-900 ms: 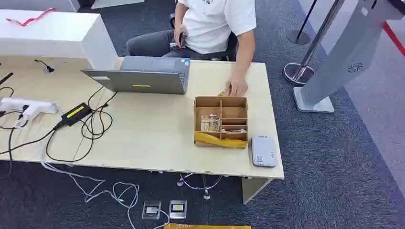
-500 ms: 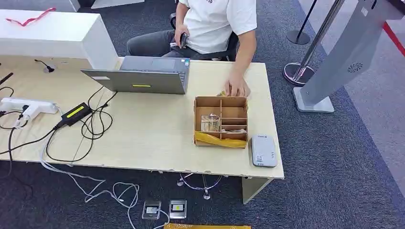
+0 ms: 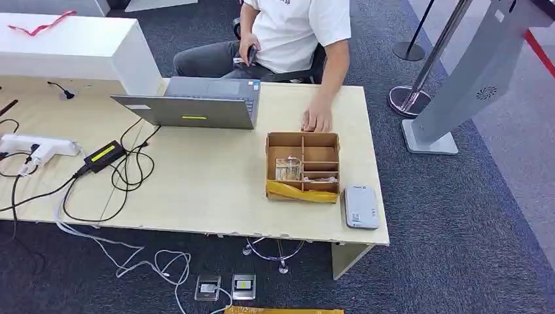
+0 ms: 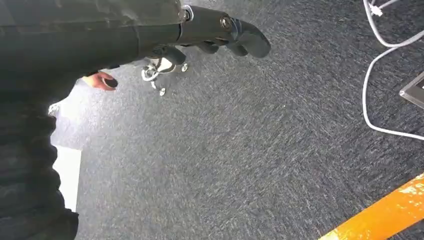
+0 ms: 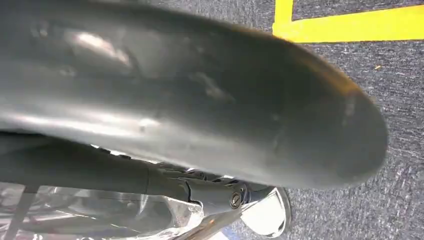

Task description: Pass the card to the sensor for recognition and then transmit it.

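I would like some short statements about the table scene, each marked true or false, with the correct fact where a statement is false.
1. The grey card reader lies on the table beside the cardboard box. True.
2. The laptop is closed flat. False: it stands open.
3. The person's hand rests on the table just behind the box. True.
4. The left robot hand holds a card. False: it hangs above the carpet with nothing in it.
5. The black power adapter sits inside the box. False: it lies on the table near the cables, in front of the laptop's left end.
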### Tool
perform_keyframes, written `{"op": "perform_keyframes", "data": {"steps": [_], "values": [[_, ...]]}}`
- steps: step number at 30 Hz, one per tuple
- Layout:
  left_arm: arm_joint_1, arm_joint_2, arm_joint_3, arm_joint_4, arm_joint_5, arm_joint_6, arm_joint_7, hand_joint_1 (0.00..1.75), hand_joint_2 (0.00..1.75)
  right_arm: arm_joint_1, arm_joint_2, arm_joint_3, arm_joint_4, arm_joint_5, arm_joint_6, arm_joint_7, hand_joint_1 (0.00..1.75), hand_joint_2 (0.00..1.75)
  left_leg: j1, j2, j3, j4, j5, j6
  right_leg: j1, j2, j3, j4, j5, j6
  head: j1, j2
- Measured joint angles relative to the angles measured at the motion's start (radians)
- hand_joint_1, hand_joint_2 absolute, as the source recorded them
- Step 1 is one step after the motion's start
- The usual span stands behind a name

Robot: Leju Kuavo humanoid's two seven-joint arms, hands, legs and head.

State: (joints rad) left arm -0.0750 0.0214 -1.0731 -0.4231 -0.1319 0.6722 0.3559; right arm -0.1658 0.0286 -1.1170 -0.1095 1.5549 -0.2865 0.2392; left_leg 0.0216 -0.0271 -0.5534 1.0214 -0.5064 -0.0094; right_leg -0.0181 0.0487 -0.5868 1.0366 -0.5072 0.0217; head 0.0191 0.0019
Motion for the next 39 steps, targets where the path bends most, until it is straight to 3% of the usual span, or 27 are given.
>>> {"op": "perform_keyframes", "data": {"steps": [39], "values": [[0.006, -0.006, 0.020, -0.008, -0.035, 0.000, 0.007, 0.00, 1.75, 0.008, 0.000, 0.027, 0.000, -0.003, 0.018, 0.007, 0.00, 0.00, 0.000, 0.000, 0.000, 0.000, 0.000, 0.000, 0.000, 0.000, 0.000, 0.000, 0.000, 0.000, 0.000, 0.000]]}}
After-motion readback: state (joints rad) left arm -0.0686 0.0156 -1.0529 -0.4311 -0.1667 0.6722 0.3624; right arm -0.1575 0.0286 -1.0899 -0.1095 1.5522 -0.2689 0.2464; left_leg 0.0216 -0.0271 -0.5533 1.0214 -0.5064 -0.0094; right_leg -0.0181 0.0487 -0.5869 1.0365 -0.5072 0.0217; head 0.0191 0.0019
